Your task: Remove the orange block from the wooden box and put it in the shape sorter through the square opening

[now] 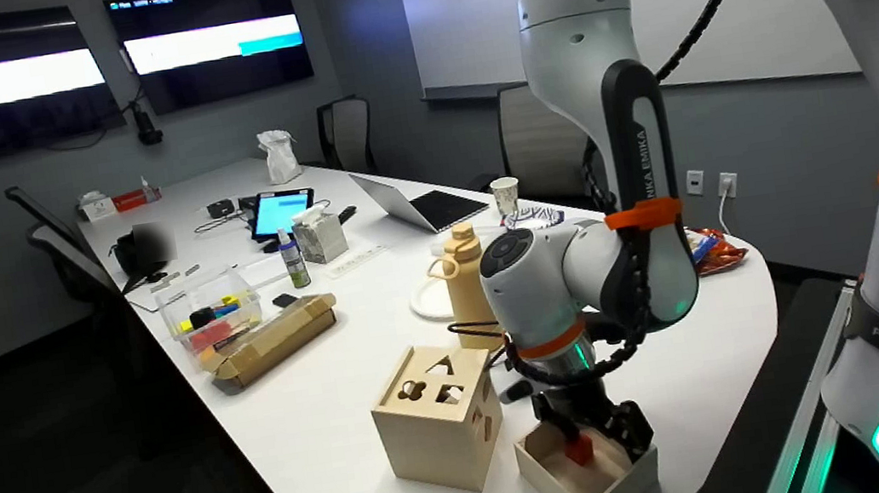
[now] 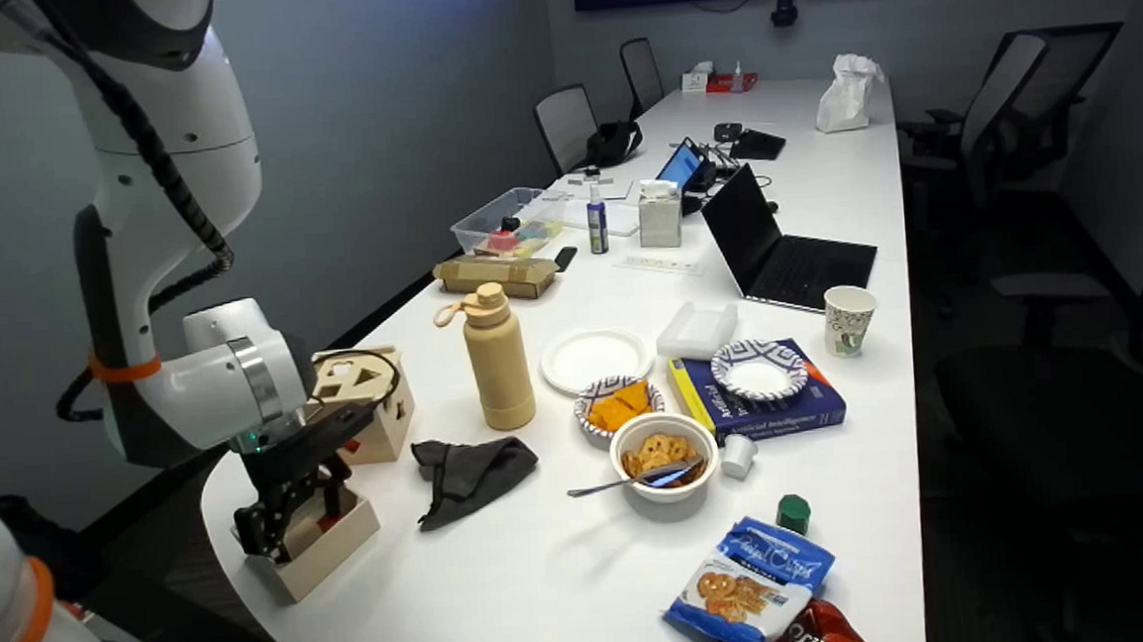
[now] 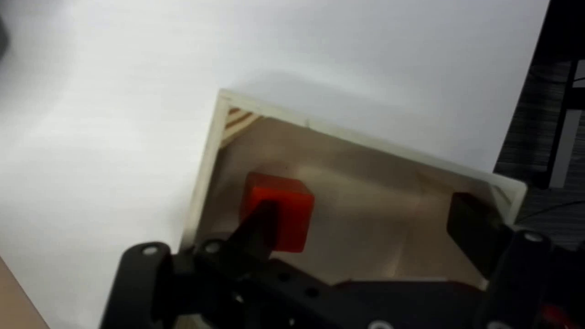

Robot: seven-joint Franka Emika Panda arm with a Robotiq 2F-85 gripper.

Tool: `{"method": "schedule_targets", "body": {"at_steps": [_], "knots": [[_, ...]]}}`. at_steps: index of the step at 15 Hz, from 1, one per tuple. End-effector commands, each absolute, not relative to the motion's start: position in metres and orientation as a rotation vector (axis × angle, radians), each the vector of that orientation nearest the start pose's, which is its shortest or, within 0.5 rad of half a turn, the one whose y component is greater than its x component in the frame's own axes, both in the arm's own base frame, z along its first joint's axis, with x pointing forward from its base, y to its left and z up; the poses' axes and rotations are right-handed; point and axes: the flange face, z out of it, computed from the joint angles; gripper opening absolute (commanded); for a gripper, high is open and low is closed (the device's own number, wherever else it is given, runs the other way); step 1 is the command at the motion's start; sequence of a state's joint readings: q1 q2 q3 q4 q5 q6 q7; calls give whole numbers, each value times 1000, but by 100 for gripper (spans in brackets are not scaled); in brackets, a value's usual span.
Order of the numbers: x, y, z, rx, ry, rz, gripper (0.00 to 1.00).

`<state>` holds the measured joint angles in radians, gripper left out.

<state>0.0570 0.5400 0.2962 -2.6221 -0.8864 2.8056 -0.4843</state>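
The orange block (image 1: 579,449) lies inside the open-topped wooden box (image 1: 555,488), near one side wall; it also shows in the wrist view (image 3: 295,224). The box's rim shows in the wrist view (image 3: 365,139) and its wall in an exterior view (image 2: 333,554). My gripper (image 3: 365,214) is open, pointing down into the box, with nothing between its fingers. One finger overlaps the block in the wrist view; I cannot tell whether they touch. The other finger is near the box's opposite end. The shape sorter (image 1: 429,446) stands beside the box, cut-out holes on its top and side.
A tan bottle (image 1: 466,286) stands behind the shape sorter. A dark folded cloth (image 2: 467,476) lies near the box. Bowls of food (image 2: 664,454), a book (image 2: 796,416) and snack bags (image 2: 752,588) lie farther off. The table edge runs close to the box.
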Motion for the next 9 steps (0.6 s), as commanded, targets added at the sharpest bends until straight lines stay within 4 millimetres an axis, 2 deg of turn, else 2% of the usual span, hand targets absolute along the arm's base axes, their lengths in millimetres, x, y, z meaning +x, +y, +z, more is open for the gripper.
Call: {"method": "schedule_targets", "body": {"at_steps": [1, 9], "knots": [[301, 175, 70, 2043, 2409, -337, 100], [296, 169, 105, 1921, 2436, -230, 100]]}}
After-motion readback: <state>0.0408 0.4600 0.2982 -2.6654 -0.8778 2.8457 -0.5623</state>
